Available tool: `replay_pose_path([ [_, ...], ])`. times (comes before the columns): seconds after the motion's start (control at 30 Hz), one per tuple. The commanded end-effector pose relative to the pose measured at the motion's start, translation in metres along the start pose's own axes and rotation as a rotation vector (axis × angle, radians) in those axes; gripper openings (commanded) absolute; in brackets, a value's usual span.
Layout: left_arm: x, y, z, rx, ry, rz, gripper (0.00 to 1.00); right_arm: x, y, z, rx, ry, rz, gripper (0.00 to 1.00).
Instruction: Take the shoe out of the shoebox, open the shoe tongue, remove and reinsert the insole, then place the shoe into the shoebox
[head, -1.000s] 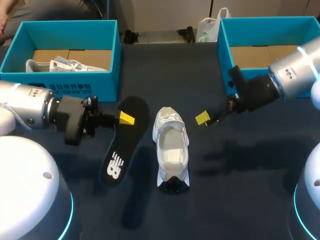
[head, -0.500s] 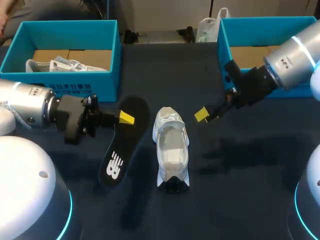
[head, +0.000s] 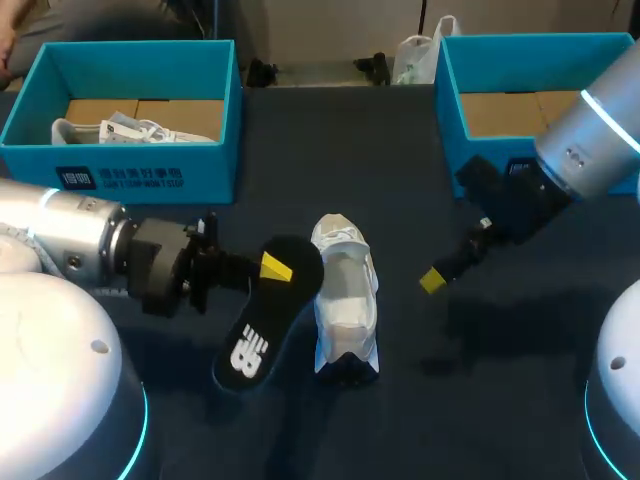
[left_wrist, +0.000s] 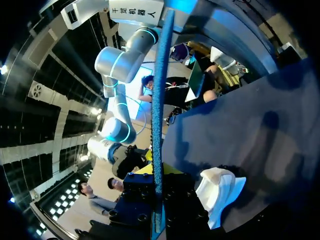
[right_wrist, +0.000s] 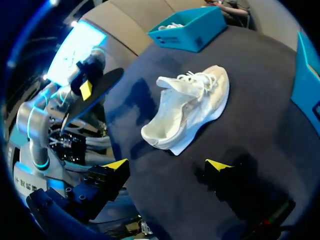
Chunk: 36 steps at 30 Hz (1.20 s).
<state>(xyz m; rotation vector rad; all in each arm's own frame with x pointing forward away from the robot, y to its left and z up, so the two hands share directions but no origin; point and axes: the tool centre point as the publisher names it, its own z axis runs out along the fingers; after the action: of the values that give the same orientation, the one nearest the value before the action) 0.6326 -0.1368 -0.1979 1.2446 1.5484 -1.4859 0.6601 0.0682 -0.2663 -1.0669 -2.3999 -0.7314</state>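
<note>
The white shoe (head: 345, 290) was seen in the head view lying on the desk (head: 400, 400) between the left shoebox (head: 120, 165) and the right shoebox (head: 450, 110), in neither. The black insole (head: 262, 325) was clamped in the left pincer (head: 276, 267), its front end just beside the shoe. Only in the left wrist view was the insole shown edge-on between the fingers. Only in the right wrist view was the right pincer (right_wrist: 166, 165) shown spread wide and empty, the shoe ahead of it.
</note>
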Motion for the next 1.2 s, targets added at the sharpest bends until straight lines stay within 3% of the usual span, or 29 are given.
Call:
replay_pose_path([
  [0.03,0.000,-0.003,0.001,-0.011,0.000,0.000,0.00,0.005,-0.012,-0.002,-0.024,-0.032,-0.002,1.00],
  [0.23,0.000,-0.003,0.001,-0.011,0.000,0.000,0.00,0.005,-0.012,-0.002,-0.024,-0.032,-0.002,1.00],
  [0.27,0.002,-0.001,0.004,-0.018,-0.001,-0.023,0.00,0.003,-0.008,0.000,0.021,-0.081,-0.010,1.00],
  [0.33,0.007,-0.002,0.006,-0.027,-0.007,-0.083,0.00,0.001,-0.005,0.009,0.073,-0.171,-0.043,1.00],
  [0.6,0.019,-0.010,0.014,-0.057,-0.072,-0.283,0.00,-0.014,-0.001,0.056,0.181,-0.267,-0.102,1.00],
  [0.67,0.019,-0.010,0.014,-0.057,-0.072,-0.283,0.00,-0.014,-0.001,0.056,0.181,-0.267,-0.102,1.00],
  [0.73,0.019,-0.010,0.014,-0.057,-0.072,-0.283,0.00,-0.010,-0.007,0.068,0.134,-0.383,-0.097,1.00],
  [1.07,0.019,-0.010,0.014,-0.057,-0.072,-0.283,0.00,-0.010,-0.007,0.068,0.134,-0.383,-0.097,1.00],
  [1.2,0.029,-0.011,0.018,-0.046,-0.046,-0.304,0.00,-0.016,-0.003,0.067,0.126,-0.382,-0.333,1.00],
])
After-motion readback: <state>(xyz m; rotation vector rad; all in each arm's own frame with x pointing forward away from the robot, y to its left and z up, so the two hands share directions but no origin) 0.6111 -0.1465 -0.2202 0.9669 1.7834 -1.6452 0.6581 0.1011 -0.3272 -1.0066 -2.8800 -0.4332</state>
